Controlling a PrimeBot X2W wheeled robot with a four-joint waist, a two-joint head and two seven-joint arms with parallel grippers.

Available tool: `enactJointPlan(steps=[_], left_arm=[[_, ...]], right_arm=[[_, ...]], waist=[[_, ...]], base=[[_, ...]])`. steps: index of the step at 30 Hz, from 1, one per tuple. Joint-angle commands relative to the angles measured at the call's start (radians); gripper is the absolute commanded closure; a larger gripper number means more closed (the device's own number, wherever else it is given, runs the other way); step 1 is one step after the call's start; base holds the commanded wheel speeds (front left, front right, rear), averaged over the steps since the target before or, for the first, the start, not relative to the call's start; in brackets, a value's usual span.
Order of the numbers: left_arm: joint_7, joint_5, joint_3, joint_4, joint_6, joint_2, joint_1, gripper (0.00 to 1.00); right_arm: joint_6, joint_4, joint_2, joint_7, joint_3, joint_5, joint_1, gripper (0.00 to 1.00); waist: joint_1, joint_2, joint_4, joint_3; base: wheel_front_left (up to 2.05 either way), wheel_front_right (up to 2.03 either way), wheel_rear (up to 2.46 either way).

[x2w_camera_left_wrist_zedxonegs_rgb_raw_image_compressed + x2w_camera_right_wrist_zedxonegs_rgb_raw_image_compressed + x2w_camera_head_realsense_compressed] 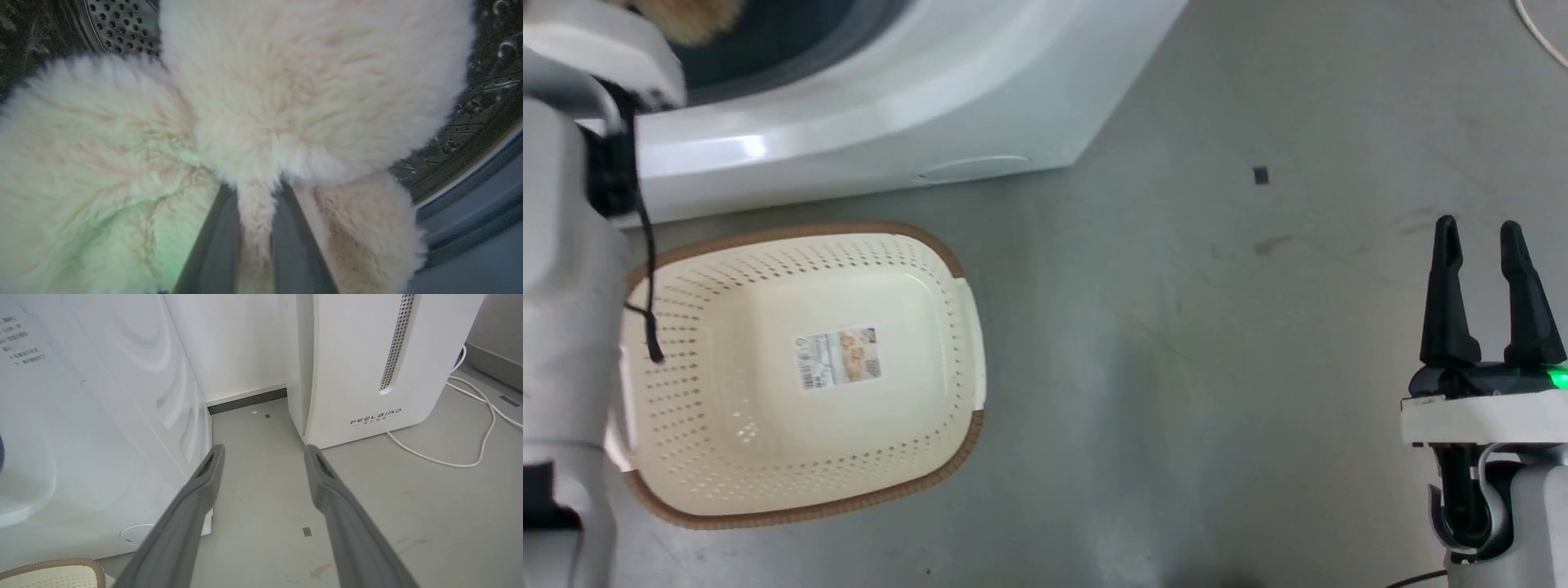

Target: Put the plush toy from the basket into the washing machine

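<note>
The fluffy cream plush toy (294, 94) hangs inside the washing machine's steel drum (118, 24), a fold of its fur pinched between the fingers of my left gripper (255, 192), which is shut on it. In the head view a tuft of the plush toy (690, 18) shows at the washing machine's dark porthole (768, 41), beyond my pale left forearm. The cream basket (800, 482) sits on the floor before the washing machine (866, 122), with nothing in it but the label on its bottom. My right gripper (1478, 233) hangs open over bare floor at the right.
A white "FEELBIRD" appliance (367, 367) stands against the wall right of the washing machine's side (81, 416), with a white cable (470, 428) trailing on the grey floor. A corner of the basket (53, 573) shows in the right wrist view.
</note>
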Motion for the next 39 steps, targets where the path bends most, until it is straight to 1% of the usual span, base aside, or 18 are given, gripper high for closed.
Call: enactJointPlan(steps=[1, 4, 9, 12, 14, 20, 22, 29, 32, 39], left_arm=[[-0.006, 0.002, 0.007, 0.000, -0.005, 0.006, -0.029, 1.00], [-0.006, 0.003, 0.018, 0.033, -0.017, 0.026, -0.095, 1.00], [-0.006, -0.008, 0.043, 0.068, -0.021, 0.044, -0.202, 1.00], [-0.006, -0.001, 0.042, 0.117, -0.045, 0.076, -0.284, 1.00], [-0.006, 0.013, 0.033, 0.142, -0.050, 0.090, -0.328, 1.00], [-0.006, 0.024, 0.026, 0.200, -0.051, 0.096, -0.407, 1.00], [-0.006, 0.027, 0.026, 0.218, -0.045, 0.096, -0.414, 0.00], [-0.006, 0.023, 0.029, 0.245, -0.055, 0.094, -0.409, 0.00], [-0.006, 0.011, 0.037, 0.257, -0.062, 0.085, -0.397, 0.00], [-0.006, -0.011, 0.063, 0.252, -0.073, 0.066, -0.304, 0.00]], right_arm=[[-0.001, -0.004, 0.000, -0.004, 0.001, 0.005, -0.017, 0.00], [-0.001, -0.006, 0.000, -0.004, 0.007, 0.016, -0.029, 0.00], [-0.001, -0.012, 0.000, -0.004, 0.016, 0.031, -0.049, 0.00], [-0.001, -0.014, 0.000, -0.004, 0.025, 0.040, -0.061, 0.00], [-0.001, -0.014, 0.000, -0.004, 0.031, 0.046, -0.066, 0.00], [-0.001, -0.014, 0.000, -0.004, 0.041, 0.059, -0.069, 0.00], [-0.001, -0.013, 0.000, -0.004, 0.045, 0.062, -0.069, 0.00], [-0.001, -0.012, 0.000, -0.004, 0.049, 0.061, -0.073, 0.00], [-0.001, -0.008, 0.000, -0.004, 0.045, 0.056, -0.072, 0.00], [-0.001, -0.002, 0.000, -0.004, 0.048, 0.044, -0.064, 0.00]], waist=[[-0.0001, 0.0000, -0.027, 0.029], [-0.0001, 0.0000, -0.046, 0.058], [-0.0001, 0.0000, -0.071, 0.101], [-0.0001, 0.0000, -0.087, 0.126], [-0.0001, 0.0000, -0.098, 0.136], [-0.0001, 0.0000, -0.113, 0.154], [-0.0001, 0.0000, -0.114, 0.157], [-0.0001, 0.0000, -0.106, 0.153], [-0.0001, 0.0000, -0.096, 0.140], [-0.0001, 0.0000, -0.078, 0.081]], base=[[0.00, 0.00, 0.00], [0.00, 0.00, 0.00], [0.00, 0.00, 0.00], [0.00, 0.00, 0.00], [0.00, 0.00, 0.00], [0.00, 0.00, 0.00], [0.00, 0.00, 0.00], [0.00, 0.00, 0.00], [0.00, 0.00, 0.00], [0.00, 0.00, 0.00]])
